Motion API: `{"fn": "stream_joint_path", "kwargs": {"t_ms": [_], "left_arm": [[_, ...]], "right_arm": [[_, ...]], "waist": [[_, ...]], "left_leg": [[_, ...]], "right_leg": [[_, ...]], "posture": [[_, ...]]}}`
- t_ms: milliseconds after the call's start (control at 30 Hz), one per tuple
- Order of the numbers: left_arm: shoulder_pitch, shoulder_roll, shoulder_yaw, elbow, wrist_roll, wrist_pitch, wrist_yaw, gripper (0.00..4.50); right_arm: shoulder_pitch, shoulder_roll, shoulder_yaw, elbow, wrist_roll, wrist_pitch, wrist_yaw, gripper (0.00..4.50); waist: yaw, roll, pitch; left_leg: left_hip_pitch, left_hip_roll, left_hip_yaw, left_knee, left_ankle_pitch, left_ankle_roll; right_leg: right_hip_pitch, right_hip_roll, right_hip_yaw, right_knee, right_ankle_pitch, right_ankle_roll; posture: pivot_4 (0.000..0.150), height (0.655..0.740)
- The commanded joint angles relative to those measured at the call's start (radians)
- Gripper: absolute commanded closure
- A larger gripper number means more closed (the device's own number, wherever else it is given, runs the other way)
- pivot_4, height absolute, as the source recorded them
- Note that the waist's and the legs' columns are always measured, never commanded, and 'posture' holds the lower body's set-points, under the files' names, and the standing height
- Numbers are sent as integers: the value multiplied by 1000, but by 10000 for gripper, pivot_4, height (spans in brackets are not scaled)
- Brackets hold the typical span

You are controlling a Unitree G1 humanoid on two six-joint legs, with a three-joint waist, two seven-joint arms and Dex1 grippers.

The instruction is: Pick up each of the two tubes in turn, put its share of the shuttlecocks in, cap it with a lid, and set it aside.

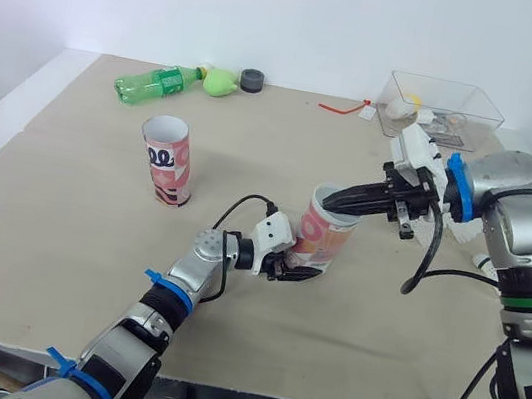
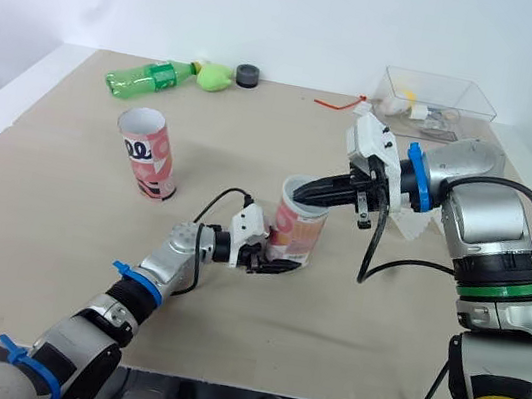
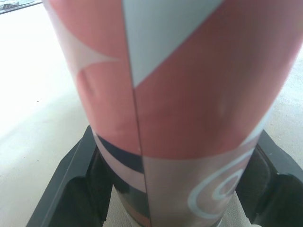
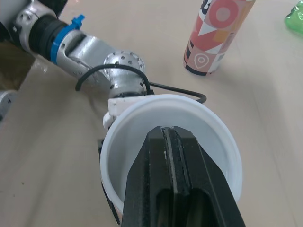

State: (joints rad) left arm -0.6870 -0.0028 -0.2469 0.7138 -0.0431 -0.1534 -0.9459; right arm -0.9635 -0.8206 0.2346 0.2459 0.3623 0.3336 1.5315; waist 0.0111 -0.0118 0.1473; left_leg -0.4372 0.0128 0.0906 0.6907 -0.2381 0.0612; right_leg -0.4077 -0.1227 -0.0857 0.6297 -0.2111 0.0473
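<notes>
From the head camera I see the left gripper (image 1: 298, 268) clamped around the foot of the near tube (image 1: 327, 231). That tube stands upright near the middle of the table (image 1: 59, 228), its mouth uncapped. The right gripper (image 1: 336, 203) reaches in from the right with its fingers pressed together, tips at the tube's rim. The second tube (image 1: 166, 158) stands upright farther off to the left, well apart.

Along the far edge lie a green bottle (image 1: 155, 85) on its side, a pale green lump (image 1: 221, 82) just right of it, then a dark round cap (image 1: 253, 80) and a red tie (image 1: 344, 107). A clear box (image 1: 440, 108) sits at the far right; I cannot make out the small things inside. The table is a pale beige board, and a plain white wall rises behind it.

On the left wrist camera, the tube's pink and white wall sits between the two black fingers (image 3: 71, 189), one on each side, touching it.

On the right wrist camera, the closed fingers (image 4: 173, 142) hang over the tube's white inside, and I see nothing held between them. Beyond lie the left arm (image 4: 80, 42) with its black cable (image 4: 102, 71).
</notes>
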Motion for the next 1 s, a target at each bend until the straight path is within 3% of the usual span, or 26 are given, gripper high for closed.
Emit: {"fn": "stream_joint_path", "kwargs": {"t_ms": [33, 333, 1000], "left_arm": [[36, 20, -17, 41, 24, 52, 5, 15054], [29, 22, -10, 44, 20, 56, 5, 15054], [29, 11, -12, 53, 22, 47, 10, 15054]], "right_arm": [[20, 10, 20, -8, -44, -14, 24, 44825], [30, 41, 27, -25, -78, -28, 17, 44825], [-36, 39, 113, -69, -203, 204, -11, 44825]], "waist": [[0, 0, 0], [-3, 0, 0], [-3, 0, -3]], "left_leg": [[0, 0, 0, 0, 0, 0], [1, 1, 0, 0, 0, 0], [3, 2, -1, 0, 1, -2]], "right_leg": [[0, 0, 0, 0, 0, 0], [0, 0, 0, 0, 0, 0], [0, 0, -2, 0, 0, -1]], "posture": [[1500, 7400], [1500, 7400], [1500, 7400]]}}
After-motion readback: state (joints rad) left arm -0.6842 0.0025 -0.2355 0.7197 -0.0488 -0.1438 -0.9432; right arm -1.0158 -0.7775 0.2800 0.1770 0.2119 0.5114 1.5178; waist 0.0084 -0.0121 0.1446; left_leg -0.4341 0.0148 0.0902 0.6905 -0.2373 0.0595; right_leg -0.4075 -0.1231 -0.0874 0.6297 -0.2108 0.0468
